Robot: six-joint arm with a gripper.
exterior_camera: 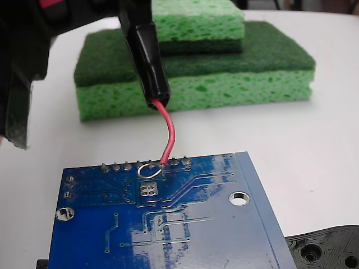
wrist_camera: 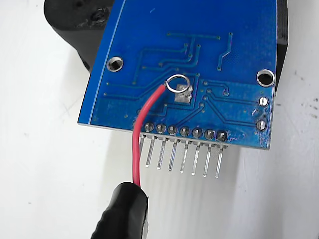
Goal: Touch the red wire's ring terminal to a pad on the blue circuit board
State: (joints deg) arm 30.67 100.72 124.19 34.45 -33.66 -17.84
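The blue circuit board (exterior_camera: 213, 224) lies flat at the front of the fixed view and fills the top of the wrist view (wrist_camera: 214, 25). The red wire (exterior_camera: 169, 134) curves down from a thick black sleeve (exterior_camera: 148, 61) held by my dark gripper (exterior_camera: 134, 17) at the top left; its fingers are mostly out of frame. The silver ring terminal (exterior_camera: 149, 170) hovers above the board just inside the row of solder joints. In the wrist view the ring terminal (wrist_camera: 178, 84) overlaps the edge of a small silver square pad (wrist_camera: 183, 96), with the red wire (wrist_camera: 137, 144) crossing the board's edge.
Two stacked green sponges (exterior_camera: 224, 89) sit behind the board. A black perforated plastic piece (exterior_camera: 328, 249) lies at the front right. Header pins (wrist_camera: 184, 157) stick out from the board's edge over the white table, and a black block (wrist_camera: 75, 25) shows under the board.
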